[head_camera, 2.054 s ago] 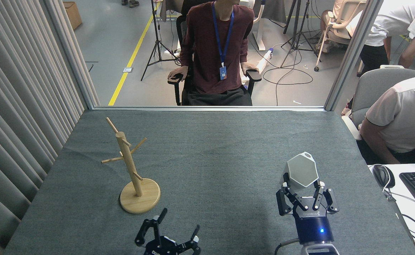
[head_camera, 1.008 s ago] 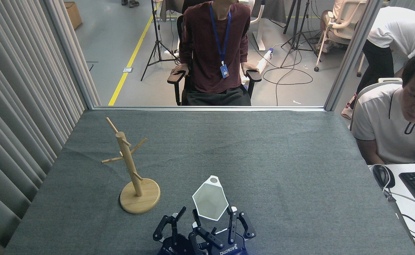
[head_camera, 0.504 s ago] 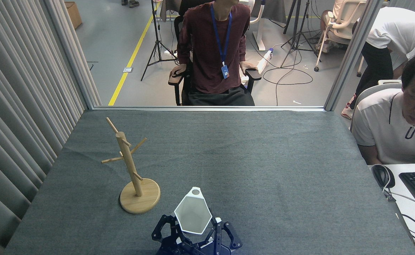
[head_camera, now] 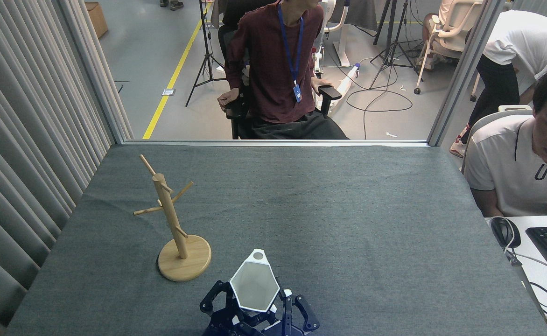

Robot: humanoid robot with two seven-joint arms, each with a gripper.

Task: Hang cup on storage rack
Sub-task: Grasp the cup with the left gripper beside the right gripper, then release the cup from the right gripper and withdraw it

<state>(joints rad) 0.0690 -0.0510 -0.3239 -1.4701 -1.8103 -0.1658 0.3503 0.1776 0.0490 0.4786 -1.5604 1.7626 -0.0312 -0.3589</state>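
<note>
At bottom centre, both grippers [head_camera: 255, 317] crowd the cup [head_camera: 254, 286]; which one holds it I cannot tell. Aim its tab hole at a rack [head_camera: 173, 219] peg.

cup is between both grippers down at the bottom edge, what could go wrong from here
Handover slip: the cup sits among overlapping gripper fingers at the frame's bottom, and which gripper grips it cannot be told; a mistimed release could drop it.

Missed peg: only the small holed tab can catch a thin peg, so slight misalignment may fail.

Tipping: a sideways push on a peg might topple the tall storage rack.
</note>
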